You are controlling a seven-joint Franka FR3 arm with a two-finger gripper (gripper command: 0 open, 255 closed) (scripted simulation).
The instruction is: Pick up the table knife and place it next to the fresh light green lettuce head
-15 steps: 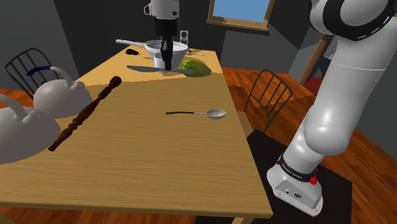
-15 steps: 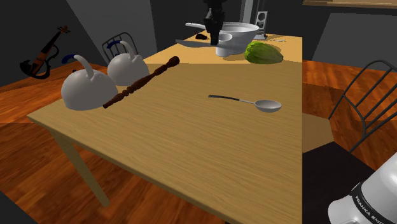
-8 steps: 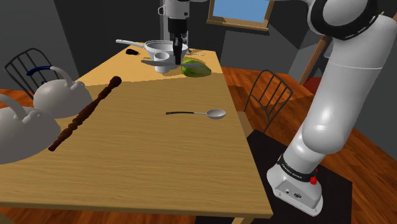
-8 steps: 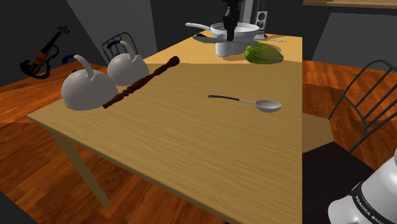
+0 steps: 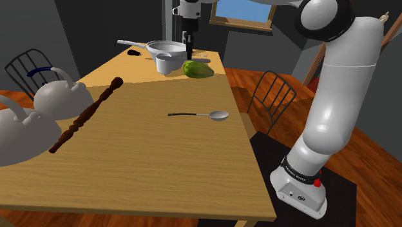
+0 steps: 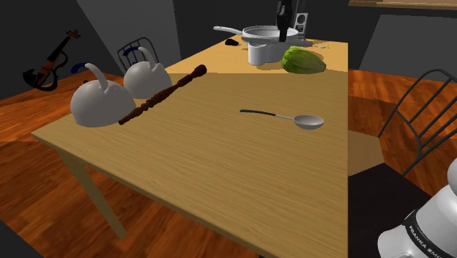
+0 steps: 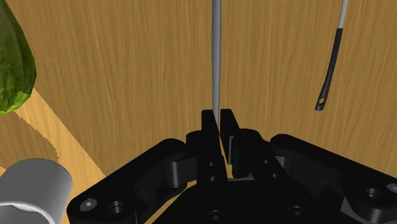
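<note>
Jaws pinch the grey knife edge-on above the table, near the lettuce and white cup.

Your knife runs off the frame ahead of the fingers; its gripped end hides between them; the lettuce off to their side is cropped.

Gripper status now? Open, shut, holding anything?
The black two-finger gripper is closed, holding the thin grey table knife.
</note>
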